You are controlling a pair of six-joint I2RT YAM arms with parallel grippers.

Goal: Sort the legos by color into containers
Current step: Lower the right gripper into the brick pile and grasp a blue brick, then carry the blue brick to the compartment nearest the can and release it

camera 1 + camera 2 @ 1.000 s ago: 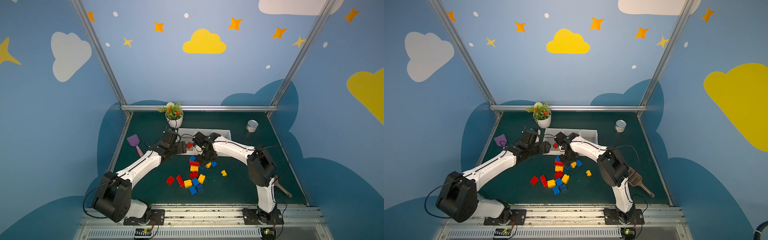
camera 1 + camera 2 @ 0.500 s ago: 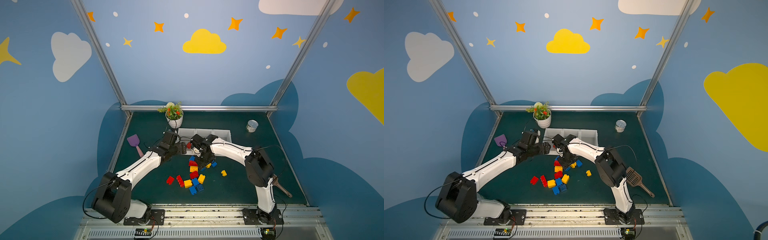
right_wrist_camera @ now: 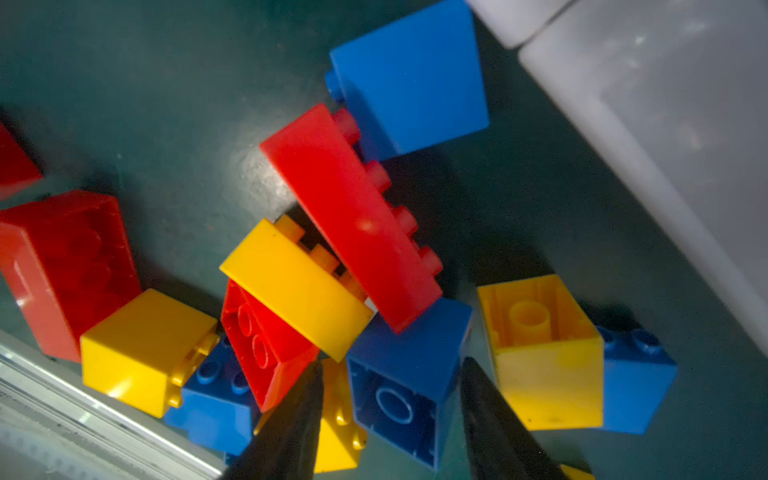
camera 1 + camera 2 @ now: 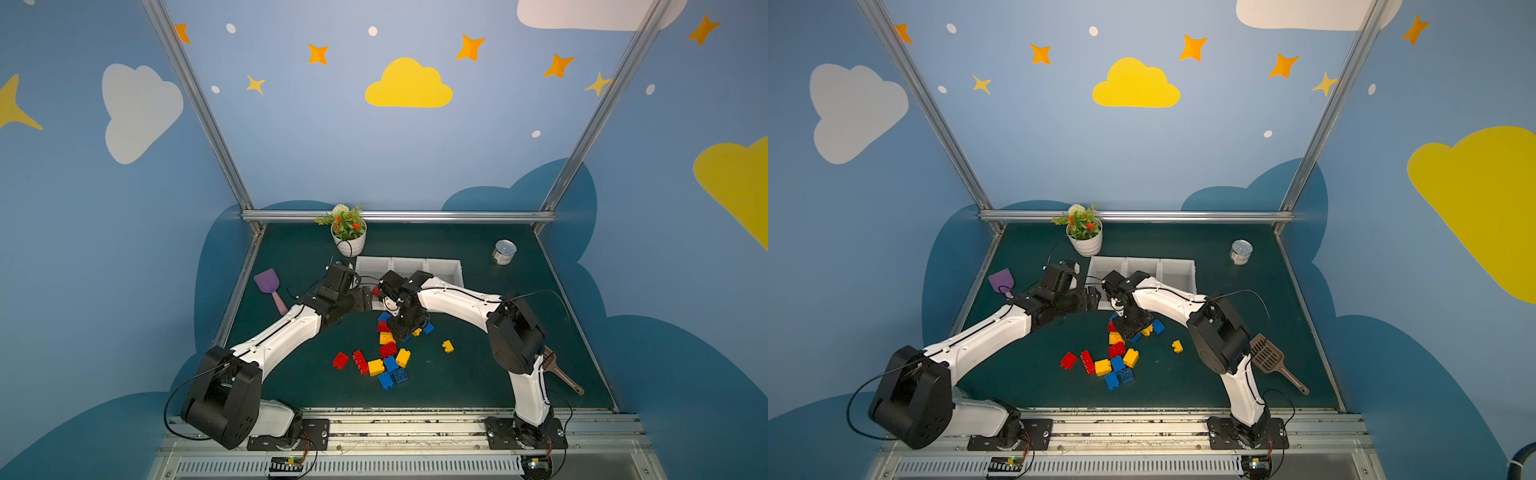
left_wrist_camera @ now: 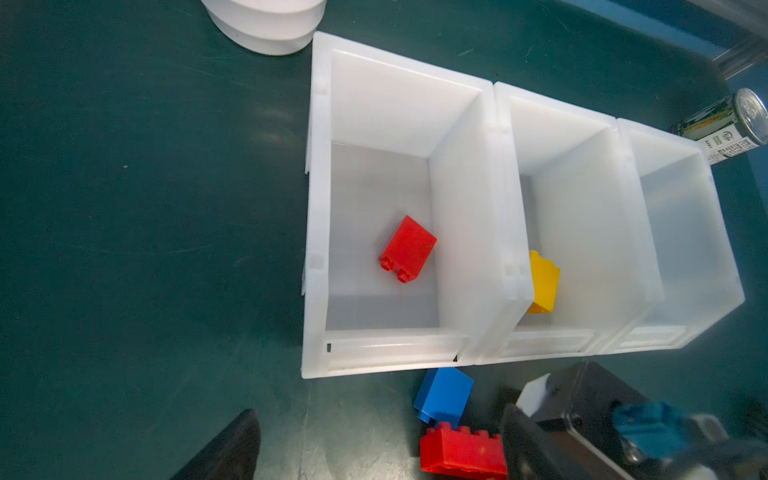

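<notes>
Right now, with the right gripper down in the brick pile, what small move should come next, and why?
Probably close the right gripper on the blue brick: its fingers straddle that brick with a gap showing, so nothing is gripped yet.

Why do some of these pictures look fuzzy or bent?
In both top views the metal posts splay outward, a wide-lens look; in the right wrist view the white bins are soft and glare spots the mat; in the left wrist view the right arm is blurred.

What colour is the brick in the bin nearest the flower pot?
Red brick, clearest in left wrist view.
</notes>
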